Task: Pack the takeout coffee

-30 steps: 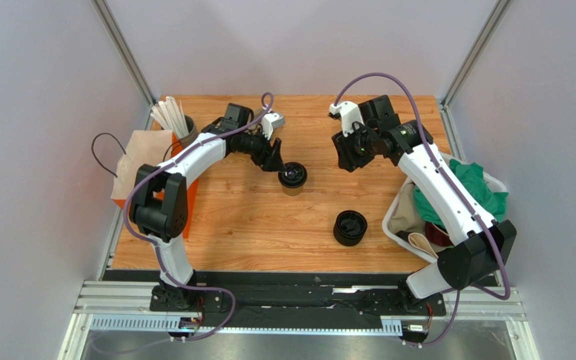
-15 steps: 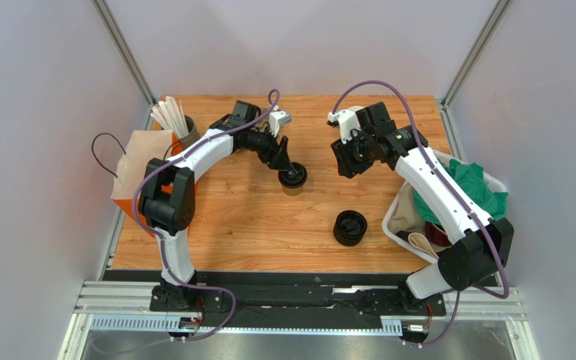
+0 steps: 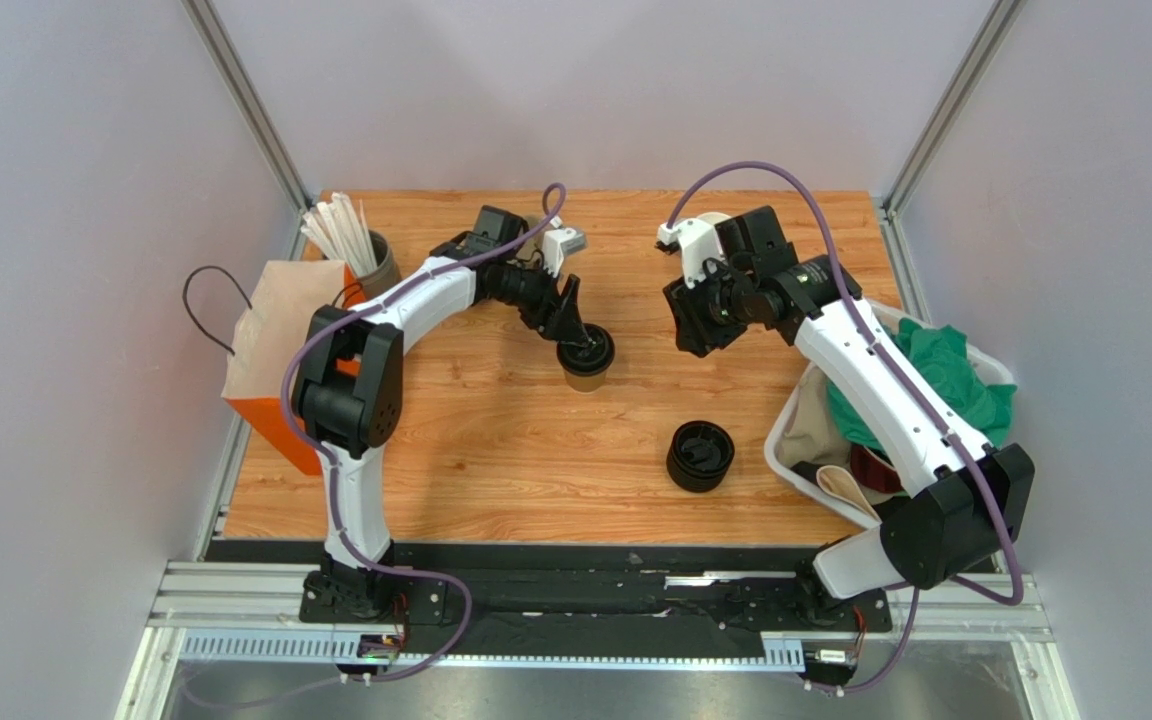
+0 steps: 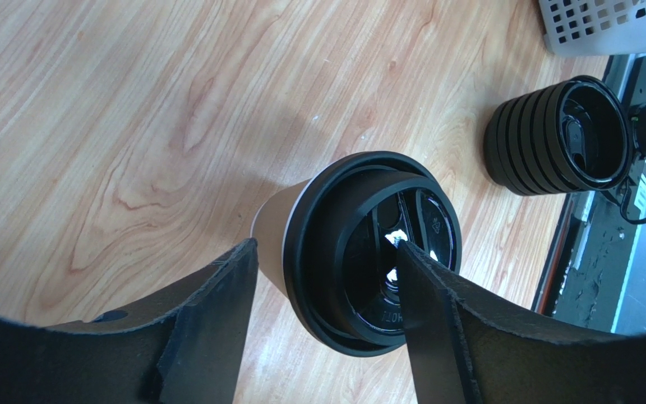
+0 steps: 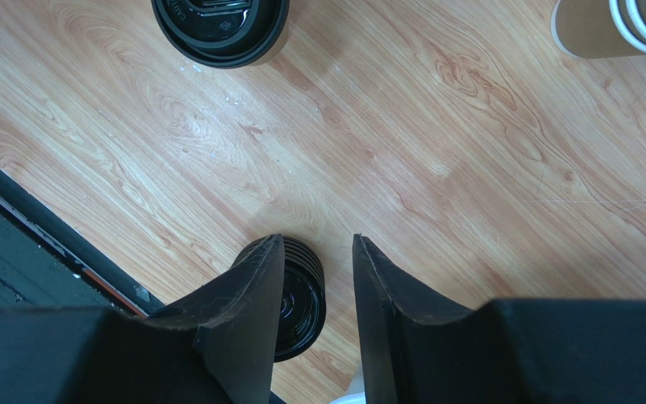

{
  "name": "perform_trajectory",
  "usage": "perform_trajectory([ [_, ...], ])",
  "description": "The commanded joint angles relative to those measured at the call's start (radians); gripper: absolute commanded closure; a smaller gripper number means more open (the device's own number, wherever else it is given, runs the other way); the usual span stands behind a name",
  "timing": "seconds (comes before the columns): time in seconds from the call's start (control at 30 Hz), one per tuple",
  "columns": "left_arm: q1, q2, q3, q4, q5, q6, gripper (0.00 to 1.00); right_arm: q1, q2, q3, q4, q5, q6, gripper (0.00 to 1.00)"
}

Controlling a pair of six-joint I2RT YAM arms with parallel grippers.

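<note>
**Lidded cup upright at mid-table, open jaws astride its rim**

At the middle of the light wooden table (image 3: 462, 435): a small brown paper takeout coffee cup (image 3: 587, 357) with a round black plastic lid, upright, lid on top. Met from the far left by the black two-finger left gripper (image 3: 573, 324), angled down onto it.

From the left wrist, jaws spread wide over the takeout coffee cup (image 4: 339, 210). One finger (image 4: 208, 320) outside the brown wall, the other (image 4: 432, 320) across the lid's top. No clamping visible; contact impossible to tell.

To the right, well apart from the cup: the black right gripper (image 3: 692, 327), hanging above bare wood. Jaws partly apart, nothing between them.

Nearer the arm bases: a stack of black plastic lids (image 3: 701, 455), just beside a white plastic basket (image 3: 781, 438) with a green cloth (image 3: 943, 375) in it. At the left table edge: a brown-and-orange paper bag (image 3: 279, 323).
</note>
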State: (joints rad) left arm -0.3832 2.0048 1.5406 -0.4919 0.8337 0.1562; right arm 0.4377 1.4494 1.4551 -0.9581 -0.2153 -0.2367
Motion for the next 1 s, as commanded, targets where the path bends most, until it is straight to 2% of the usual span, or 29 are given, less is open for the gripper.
perform_trajectory([
  [0.0, -0.005, 0.018, 0.041, 0.004, 0.010, 0.000, 0.32, -0.001, -0.026, -0.002, 0.042, -0.019, -0.012, 0.61],
  [0.3, -0.005, 0.072, 0.030, 0.018, 0.021, -0.014, 0.43, 0.001, -0.018, -0.010, 0.048, -0.021, -0.012, 0.62],
  [0.53, -0.005, 0.092, -0.011, 0.021, 0.019, -0.032, 0.56, -0.001, 0.006, -0.022, 0.062, -0.053, 0.000, 0.63],
  [0.8, -0.003, 0.074, -0.105, 0.058, -0.030, -0.030, 0.56, 0.001, 0.081, -0.012, 0.133, -0.180, 0.076, 0.64],
  [0.97, -0.003, 0.075, -0.106, 0.047, -0.082, -0.049, 0.55, -0.014, 0.173, 0.024, 0.188, -0.262, 0.122, 0.64],
])
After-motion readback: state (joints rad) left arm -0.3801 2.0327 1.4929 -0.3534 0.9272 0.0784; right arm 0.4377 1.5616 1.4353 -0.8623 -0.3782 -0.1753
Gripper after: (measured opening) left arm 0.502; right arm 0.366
